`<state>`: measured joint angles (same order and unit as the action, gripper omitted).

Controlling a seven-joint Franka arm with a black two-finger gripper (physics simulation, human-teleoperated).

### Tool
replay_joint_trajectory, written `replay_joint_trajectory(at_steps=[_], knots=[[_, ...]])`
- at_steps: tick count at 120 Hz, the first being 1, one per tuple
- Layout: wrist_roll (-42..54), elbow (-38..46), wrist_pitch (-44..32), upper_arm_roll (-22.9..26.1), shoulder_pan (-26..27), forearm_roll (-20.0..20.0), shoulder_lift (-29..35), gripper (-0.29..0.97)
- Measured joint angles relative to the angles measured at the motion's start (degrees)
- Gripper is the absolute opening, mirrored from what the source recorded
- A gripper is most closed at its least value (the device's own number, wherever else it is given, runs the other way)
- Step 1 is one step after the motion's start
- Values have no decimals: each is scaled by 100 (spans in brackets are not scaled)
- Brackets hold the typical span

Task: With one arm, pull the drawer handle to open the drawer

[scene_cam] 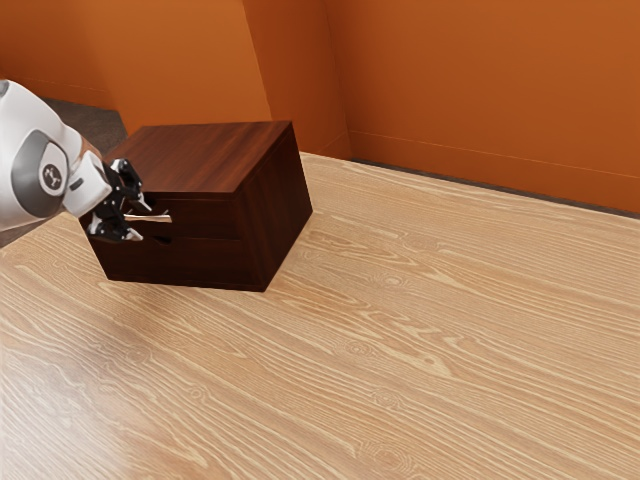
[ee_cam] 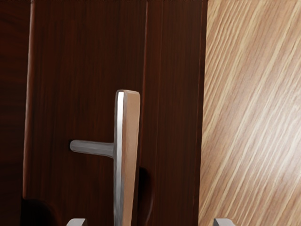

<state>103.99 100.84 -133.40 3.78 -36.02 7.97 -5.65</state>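
Grasp step: my black two-finger gripper [scene_cam: 132, 217], open, straddles the silver bar handle [ee_cam: 127, 155] on the dark wooden drawer [scene_cam: 205, 222]. Next I clamp, then pull straight out.

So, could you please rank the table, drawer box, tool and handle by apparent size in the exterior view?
Largest to smallest:
1. table
2. drawer box
3. tool
4. handle, partly hidden by the tool

Light wood table [scene_cam: 420, 340], lots of wavy grain all over the top. Sitting flat on it is one dark brown box [scene_cam: 225, 170], way over at about 10 o'clock in the exterior view, turned a bit so its one corner points toward 5 o'clock across the tabletop.
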Motion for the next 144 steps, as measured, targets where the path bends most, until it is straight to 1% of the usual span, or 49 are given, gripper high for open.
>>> replay_joint_trajectory(at_steps=[38,61,93,144], knots=[[13,0,0,-9,-4,94,0,15],[20,22,17,-11,-6,144,49,8],[28,196,71,-29,-6,177,228,2],[45,584,156,-159,69,181,543,0]])
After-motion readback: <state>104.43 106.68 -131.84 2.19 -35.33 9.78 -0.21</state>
